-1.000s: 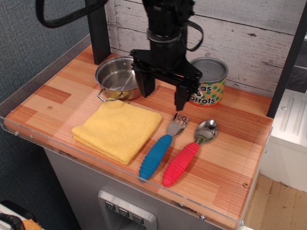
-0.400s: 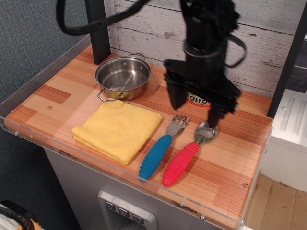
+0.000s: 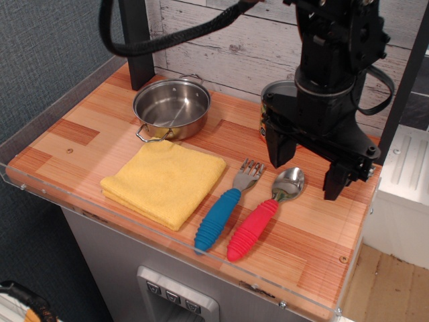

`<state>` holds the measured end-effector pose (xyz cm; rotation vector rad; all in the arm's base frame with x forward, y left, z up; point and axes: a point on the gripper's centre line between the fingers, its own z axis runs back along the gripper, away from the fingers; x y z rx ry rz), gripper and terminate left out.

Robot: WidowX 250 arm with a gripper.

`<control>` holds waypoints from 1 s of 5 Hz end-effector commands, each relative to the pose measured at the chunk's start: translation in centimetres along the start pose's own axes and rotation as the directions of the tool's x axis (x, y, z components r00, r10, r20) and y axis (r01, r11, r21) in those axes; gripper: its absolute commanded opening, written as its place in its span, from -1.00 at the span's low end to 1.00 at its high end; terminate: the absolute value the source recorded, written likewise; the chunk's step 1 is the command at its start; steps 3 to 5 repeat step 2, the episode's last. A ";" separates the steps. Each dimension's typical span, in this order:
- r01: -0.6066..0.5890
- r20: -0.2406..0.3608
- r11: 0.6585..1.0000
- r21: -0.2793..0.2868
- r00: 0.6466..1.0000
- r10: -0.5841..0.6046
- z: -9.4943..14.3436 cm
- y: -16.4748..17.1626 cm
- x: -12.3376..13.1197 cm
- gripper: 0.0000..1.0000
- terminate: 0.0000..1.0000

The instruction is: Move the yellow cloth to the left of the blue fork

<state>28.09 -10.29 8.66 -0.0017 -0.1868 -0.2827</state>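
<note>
The yellow cloth (image 3: 164, 182) lies folded and flat on the wooden table, front left, just left of the blue fork (image 3: 226, 207). The fork lies with its silver tines pointing toward the back and its ribbed blue handle toward the front edge. My gripper (image 3: 306, 173) is open and empty, hanging above the right part of the table, over and just right of the red-handled spoon's bowl. It is well to the right of the cloth and touches nothing.
A red-handled spoon (image 3: 263, 216) lies right of the fork. A steel pot (image 3: 171, 109) stands at the back left, near the cloth's far edge. A can (image 3: 270, 111) at the back is mostly hidden behind the gripper. A clear plastic rim (image 3: 167, 241) edges the table.
The gripper has moved steadily right, from above the pot and fork to above the spoon's right side. The cloth, fork and spoon have not moved.
</note>
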 end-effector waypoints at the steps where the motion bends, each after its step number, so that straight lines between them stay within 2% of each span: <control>1: 0.041 0.058 0.999 -0.024 0.998 -0.039 2.5 -1.1 0.0 1.00 -1.00; 2: 0.041 0.058 0.999 -0.024 0.998 -0.039 2.5 -1.1 0.0 1.00 1.00; 5: 0.041 0.058 0.999 -0.024 0.998 -0.039 2.5 -1.1 0.0 1.00 1.00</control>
